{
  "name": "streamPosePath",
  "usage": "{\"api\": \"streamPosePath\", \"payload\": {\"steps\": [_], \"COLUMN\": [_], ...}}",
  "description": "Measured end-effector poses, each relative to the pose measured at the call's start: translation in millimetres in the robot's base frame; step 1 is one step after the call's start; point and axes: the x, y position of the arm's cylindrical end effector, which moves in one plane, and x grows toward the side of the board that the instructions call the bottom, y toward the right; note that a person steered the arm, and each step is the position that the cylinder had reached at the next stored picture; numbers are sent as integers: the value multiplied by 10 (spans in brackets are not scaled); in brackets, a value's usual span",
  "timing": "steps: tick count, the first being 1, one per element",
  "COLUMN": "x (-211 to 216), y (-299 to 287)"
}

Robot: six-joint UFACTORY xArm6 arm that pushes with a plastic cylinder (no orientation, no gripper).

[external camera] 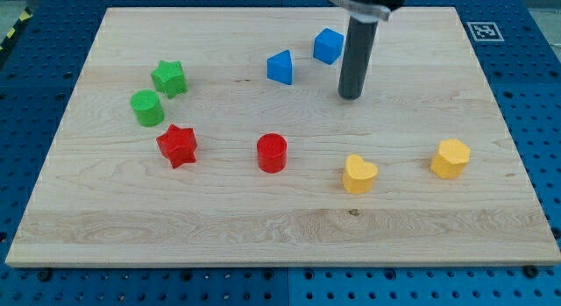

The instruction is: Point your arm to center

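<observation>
The upper part of the arm is cut off by the view's top edge, so only its dark collar and the straight dark rod show; no pincer is in view, and nothing is held. The tip (pixel 351 96) rests on the wooden tabletop (pixel 263 227) in the upper middle, a little toward the view's right of the board's centre. Just beside it, to the upper left, sits a blue cube-like block (pixel 328 46), apart from the rod, and farther left a blue triangular block (pixel 280 67). Well apart at the view's left lie a green star (pixel 168 78) and a green cylinder (pixel 147 108), almost touching. Below them is a red star (pixel 177 145); a red cylinder (pixel 272 153) stands below and left of the tip. A yellow heart (pixel 359 174) and a yellow block (pixel 450 158), its shape hard to make out, lie at lower right. A printed marker (pixel 481 30) lies just outside the board's top right corner.
</observation>
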Motion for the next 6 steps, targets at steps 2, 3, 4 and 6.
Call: {"api": "streamPosePath", "payload": {"steps": [2, 3, 4, 6], "x": [199, 206, 206, 206], "y": [-543, -589, -619, -1030]}}
